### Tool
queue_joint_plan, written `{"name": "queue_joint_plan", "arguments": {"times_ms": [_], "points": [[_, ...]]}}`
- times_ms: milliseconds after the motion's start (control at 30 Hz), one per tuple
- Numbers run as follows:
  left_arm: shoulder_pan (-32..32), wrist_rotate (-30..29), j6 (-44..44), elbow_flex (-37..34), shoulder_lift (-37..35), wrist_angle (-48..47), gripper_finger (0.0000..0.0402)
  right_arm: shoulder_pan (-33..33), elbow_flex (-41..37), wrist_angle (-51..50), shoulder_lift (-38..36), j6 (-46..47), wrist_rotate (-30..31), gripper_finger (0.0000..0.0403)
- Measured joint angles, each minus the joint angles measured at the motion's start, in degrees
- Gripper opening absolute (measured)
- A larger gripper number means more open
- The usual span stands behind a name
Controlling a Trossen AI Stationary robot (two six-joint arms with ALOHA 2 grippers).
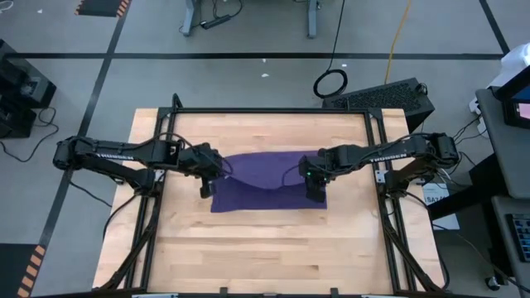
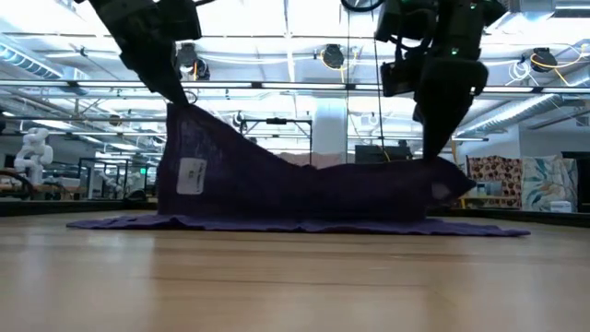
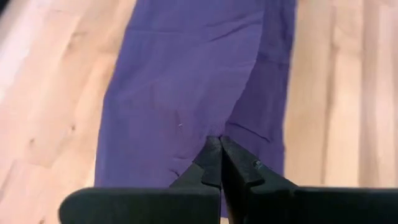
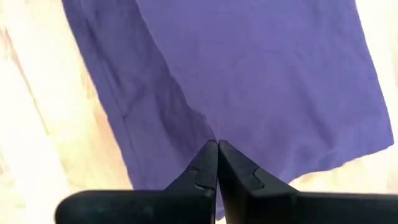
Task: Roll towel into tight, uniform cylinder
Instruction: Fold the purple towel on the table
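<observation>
Two grippers pinch your towel (image 1: 263, 180) mid-table (image 1: 265, 248): left gripper (image 1: 205, 189) lifts tag-side edge high, right gripper (image 1: 315, 194) holds opposite edge lower, fingers clamped on cloth. Light wood planks. Grey floor, bright workshop behind.
</observation>
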Motion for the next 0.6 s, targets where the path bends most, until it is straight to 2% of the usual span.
{"name": "queue_joint_plan", "arguments": {"times_ms": [433,600], "points": [[-4.6,-4.9,-2.9,0.0,0.1,-1.4,0.0,7.2,0.0,-0.8,0.2,9.7,-1.4,0.0],[-5.3,-5.1,-2.9,0.0,0.9,-1.5,0.0,9.1,0.0,-0.7,0.3,12.8,-1.2,0.0]]}}
